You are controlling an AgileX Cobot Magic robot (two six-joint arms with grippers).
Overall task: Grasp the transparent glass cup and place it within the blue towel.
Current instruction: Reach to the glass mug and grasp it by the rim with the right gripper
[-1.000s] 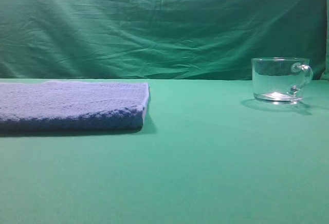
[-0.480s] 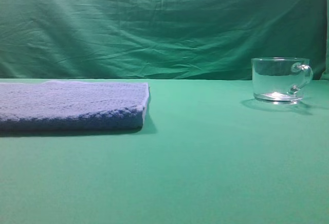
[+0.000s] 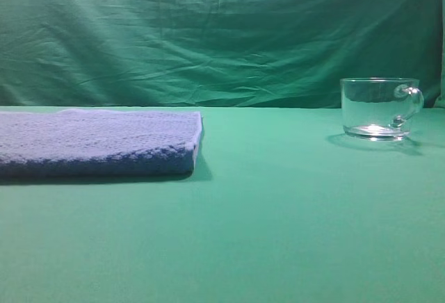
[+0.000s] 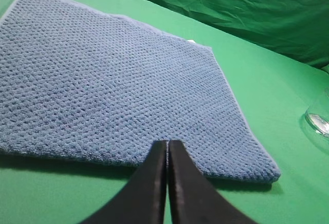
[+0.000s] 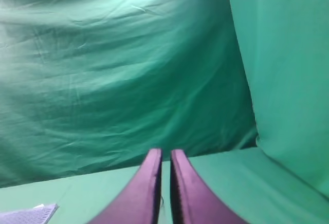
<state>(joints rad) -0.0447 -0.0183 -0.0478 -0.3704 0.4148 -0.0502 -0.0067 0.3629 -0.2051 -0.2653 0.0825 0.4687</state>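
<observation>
Glass cup sits upright at the surface's far right edge, handle facing right, well apart from the blue towel at the left edge. Right gripper likely nearer; left gripper hovers by the towel. Both jaws closed, empty.

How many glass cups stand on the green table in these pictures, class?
1. The transparent glass cup stands upright at the far right of the table, apart from the blue towel on the left. Only its base edge shows in the left wrist view. None seems hidden.
</observation>
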